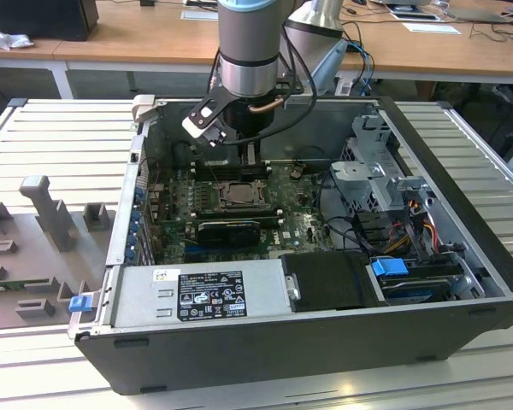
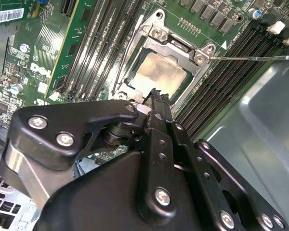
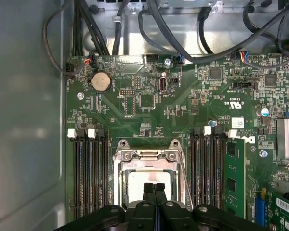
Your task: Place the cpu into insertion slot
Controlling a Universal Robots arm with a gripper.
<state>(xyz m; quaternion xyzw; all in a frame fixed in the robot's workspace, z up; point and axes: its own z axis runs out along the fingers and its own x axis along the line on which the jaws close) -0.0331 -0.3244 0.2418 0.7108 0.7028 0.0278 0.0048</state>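
Observation:
The cpu (image 2: 160, 72), a pale silver-grey square, lies flat inside the insertion slot (image 2: 156, 33), a socket with a shiny metal frame between the black memory slots. Its thin lever (image 2: 250, 58) sticks out to one side. My gripper (image 2: 156, 94) hangs just above the near edge of the chip, its two black fingers pressed together with nothing between them. In the first wrist view the gripper (image 3: 154, 188) sits over the cpu (image 3: 135, 182) in the insertion slot (image 3: 147, 155). In the exterior view the gripper (image 1: 250, 152) hovers above the insertion slot (image 1: 236, 195), deep in the open computer case.
Long black memory slots (image 3: 89, 173) flank the socket on both sides. A black expansion card (image 1: 229, 229) lies in front of it, with a grey power supply (image 1: 197, 295) along the case's near wall. Cables (image 1: 393, 226) and a drive cage (image 1: 372, 171) fill the exterior view's right.

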